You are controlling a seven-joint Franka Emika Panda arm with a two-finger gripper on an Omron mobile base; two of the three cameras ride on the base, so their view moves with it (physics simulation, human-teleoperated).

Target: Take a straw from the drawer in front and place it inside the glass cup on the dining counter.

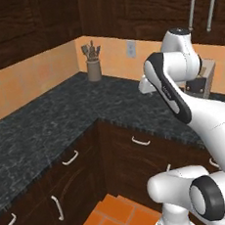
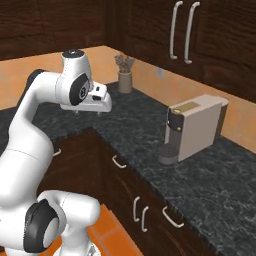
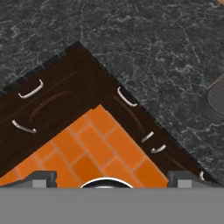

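My gripper [image 2: 88, 112] hangs open above the inner corner of a black granite worktop [image 1: 60, 115], with nothing between its fingers. In the hand view its fingertips [image 3: 43, 177] stand far apart over the orange tile floor [image 3: 87, 148]. Below the worktop, a shut drawer [image 1: 138, 148] with a small curved silver handle [image 3: 126, 97] sits on the right run. Another shut drawer front [image 1: 66, 166] sits on the left run. The straw is hidden. The glass cup and the dining counter are out of view.
A utensil holder [image 1: 93, 67] stands at the back of the worktop. To the right sits a beige coffee machine [image 2: 195, 127]. Tall cabinet doors with long handles [image 2: 182, 32] hang above. The arm's wrist [image 1: 168, 86] hangs over the corner.
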